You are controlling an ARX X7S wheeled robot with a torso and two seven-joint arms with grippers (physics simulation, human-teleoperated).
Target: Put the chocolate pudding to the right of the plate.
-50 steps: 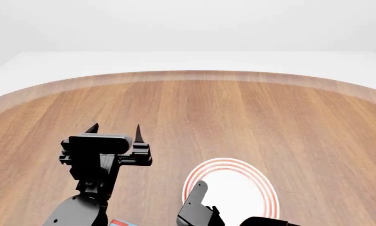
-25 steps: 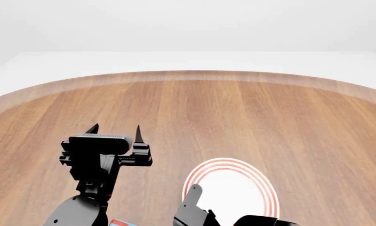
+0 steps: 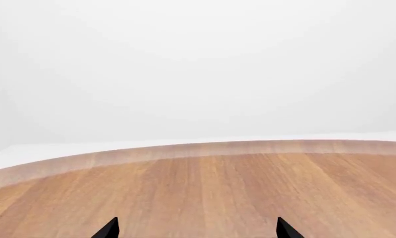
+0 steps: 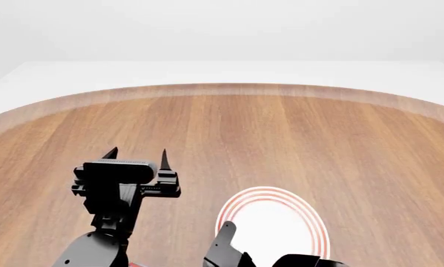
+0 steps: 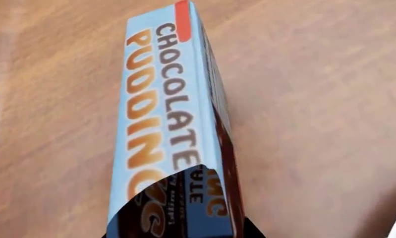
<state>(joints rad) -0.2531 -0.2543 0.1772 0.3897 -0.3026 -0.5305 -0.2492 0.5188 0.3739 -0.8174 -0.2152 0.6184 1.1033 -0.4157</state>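
The right gripper [image 4: 223,245], low at the near table edge, hangs directly above the light-blue-edged brown cardboard chocolate pudding box [image 5: 168,124], whose long axis runs away from the wrist camera; I cannot tell how its jaws stand. The round white red-ringed plate [image 4: 310,214] lies just beyond, so this arm is nearer. The left gripper [image 4: 136,153], farther out, hovers spread and empty above bare wooden table [image 4: 281,133].

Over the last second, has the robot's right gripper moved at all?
Yes. In the head view the right gripper has sunk toward the bottom edge of the picture, covering less of the plate's near-left rim than before. The plate itself has stayed put.
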